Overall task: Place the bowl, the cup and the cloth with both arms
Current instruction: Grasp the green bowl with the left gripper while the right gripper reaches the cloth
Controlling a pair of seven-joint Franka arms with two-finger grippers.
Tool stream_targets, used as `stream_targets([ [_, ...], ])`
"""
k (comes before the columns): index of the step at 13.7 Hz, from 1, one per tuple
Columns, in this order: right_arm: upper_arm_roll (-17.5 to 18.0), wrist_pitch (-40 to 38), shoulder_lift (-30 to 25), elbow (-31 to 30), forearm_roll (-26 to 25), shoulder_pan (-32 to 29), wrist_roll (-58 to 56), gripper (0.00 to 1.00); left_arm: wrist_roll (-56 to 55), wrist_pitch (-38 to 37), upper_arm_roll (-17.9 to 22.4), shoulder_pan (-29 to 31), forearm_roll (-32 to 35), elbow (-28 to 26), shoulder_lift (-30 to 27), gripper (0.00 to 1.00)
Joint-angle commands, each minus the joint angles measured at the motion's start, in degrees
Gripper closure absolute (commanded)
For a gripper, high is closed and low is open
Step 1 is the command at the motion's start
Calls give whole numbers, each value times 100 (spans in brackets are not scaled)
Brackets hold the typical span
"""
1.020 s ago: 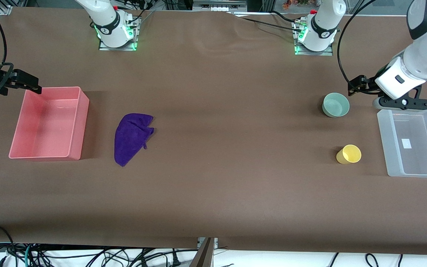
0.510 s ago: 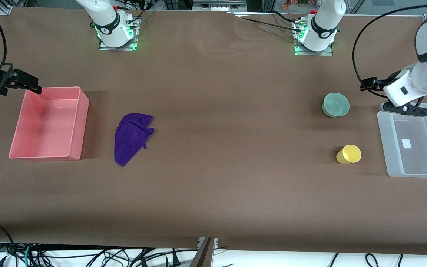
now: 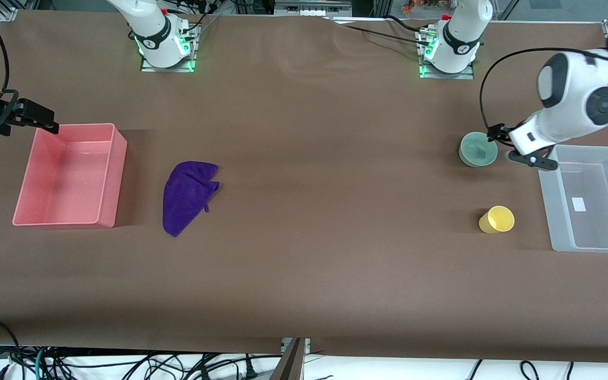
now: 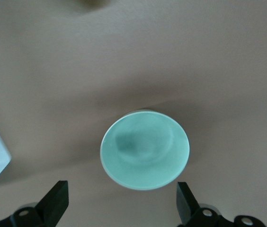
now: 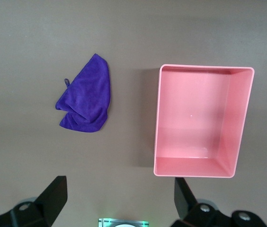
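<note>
Brown table [image 3: 304, 264]; left gripper [image 4: 121, 208] over bowl [image 4: 145, 149], right gripper [image 5: 119, 203] waiting; jaws apart.

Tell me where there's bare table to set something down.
Widest bare stretch: between the cloth and the bowl and cup. The strip nearer the front camera is bare too. Crowded: the left hand, open over the bowl, beside the clear bin.

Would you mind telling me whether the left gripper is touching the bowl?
Apart. In the left wrist view, bare table shows between the bowl and both open fingers of the left gripper.
</note>
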Motion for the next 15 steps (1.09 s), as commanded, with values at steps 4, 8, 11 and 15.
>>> stream_targets([
  [4,14,96,267,-8,-118,21,-2,0,1645,1704,-24,742,97,-295,1039,30],
  [8,14,236,986,-43,-101,239,16,0,1691,1714,-33,779,27,-277,1172,100],
  [11,14,762,1611,-139,-40,346,33,0,1709,1679,-50,779,27,-224,1155,100],
  [15,23,2814,1779,-1551,-13,513,120,0,1691,866,-156,744,27,178,655,100],
])
